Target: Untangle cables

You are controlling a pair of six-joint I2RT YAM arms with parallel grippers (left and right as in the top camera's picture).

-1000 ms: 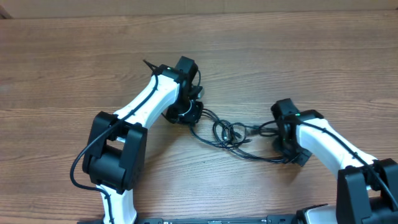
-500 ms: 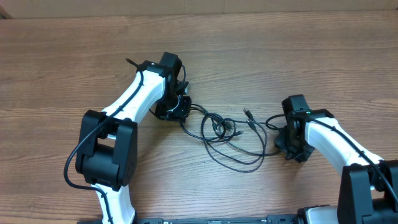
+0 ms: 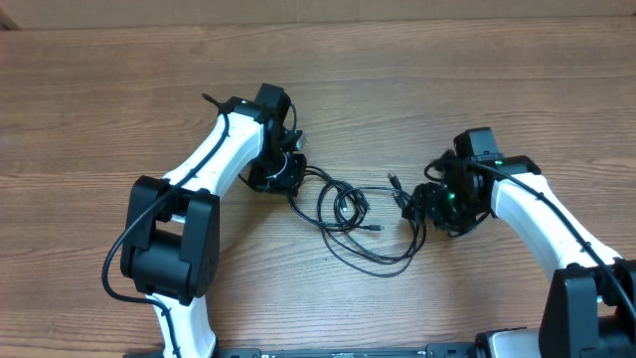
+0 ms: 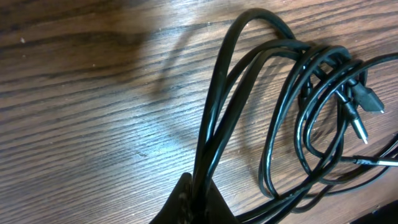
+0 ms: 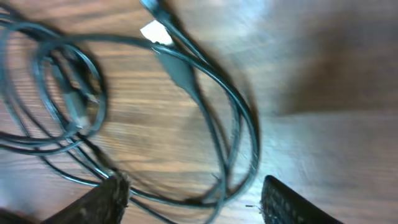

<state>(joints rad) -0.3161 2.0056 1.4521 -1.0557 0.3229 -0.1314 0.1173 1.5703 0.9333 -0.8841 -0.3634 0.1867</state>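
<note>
Firmly on cables (image 4: 212, 107), left end effector (image 4: 193, 196); right end effector (image 5: 196, 200) agape.

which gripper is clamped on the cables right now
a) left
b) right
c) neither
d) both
a: in the left wrist view the cables run together into the shut left gripper, while the right gripper has its fingers wide apart and the cable loop only lies slack between them.
</note>
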